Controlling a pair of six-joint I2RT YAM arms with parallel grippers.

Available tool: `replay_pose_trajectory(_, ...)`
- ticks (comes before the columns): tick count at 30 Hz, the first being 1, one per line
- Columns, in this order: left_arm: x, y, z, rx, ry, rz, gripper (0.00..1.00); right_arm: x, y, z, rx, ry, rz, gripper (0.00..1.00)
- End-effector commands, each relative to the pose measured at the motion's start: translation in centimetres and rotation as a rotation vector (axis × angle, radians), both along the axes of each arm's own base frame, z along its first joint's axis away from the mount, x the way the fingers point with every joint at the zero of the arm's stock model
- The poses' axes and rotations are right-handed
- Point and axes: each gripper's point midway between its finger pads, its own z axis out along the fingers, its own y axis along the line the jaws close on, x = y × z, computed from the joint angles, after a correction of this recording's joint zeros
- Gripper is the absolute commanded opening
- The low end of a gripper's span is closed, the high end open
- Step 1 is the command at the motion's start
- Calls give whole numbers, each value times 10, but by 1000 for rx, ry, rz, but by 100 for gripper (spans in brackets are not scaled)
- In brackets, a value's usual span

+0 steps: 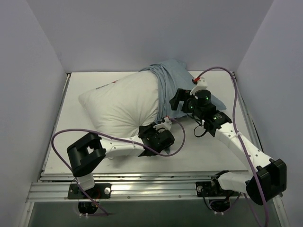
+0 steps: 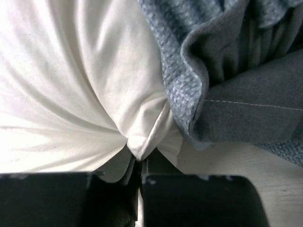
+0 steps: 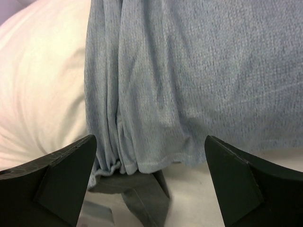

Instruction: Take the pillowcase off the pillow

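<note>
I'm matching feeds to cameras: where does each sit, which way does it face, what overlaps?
Top external: above and behind, looking down on left arm, right arm, the pillow and the pillowcase.
Left wrist: on the left arm, looking past the left gripper, shut on a pillow corner.
Right wrist: looking past the open right gripper at the pillowcase.
All three show pillow and pillowcase.

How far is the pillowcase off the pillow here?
Partly off. The pillowcase is bunched over one end of the pillow, most of which lies bare. The left fingers pinch a pillow corner.
</note>
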Motion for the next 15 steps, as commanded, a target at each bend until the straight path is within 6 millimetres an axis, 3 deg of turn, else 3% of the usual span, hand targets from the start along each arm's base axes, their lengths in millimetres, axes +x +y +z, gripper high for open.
replay_pose_trajectory(1,12,-10,20,-101,-29,4,2,-20,-7,-4,-18,5,36,92)
replay_pose_trajectory(4,12,-16,35,-181,-12,-28,2,-32,-8,-3,-13,-10,58,91)
replay_pose_trajectory(6,11,-25,44,-250,13,-71,2,-41,-7,-14,-25,3,93,91)
replay_pose_trajectory(10,7,-34,92,-439,20,-138,2,-62,8,-28,-7,5,205,91)
replay_pose_trajectory(11,7,-32,100,-464,27,-142,2,-68,11,-39,-5,20,226,91)
replay_pose_trajectory(15,11,-27,139,-598,32,-168,2,-84,32,-45,27,3,315,93)
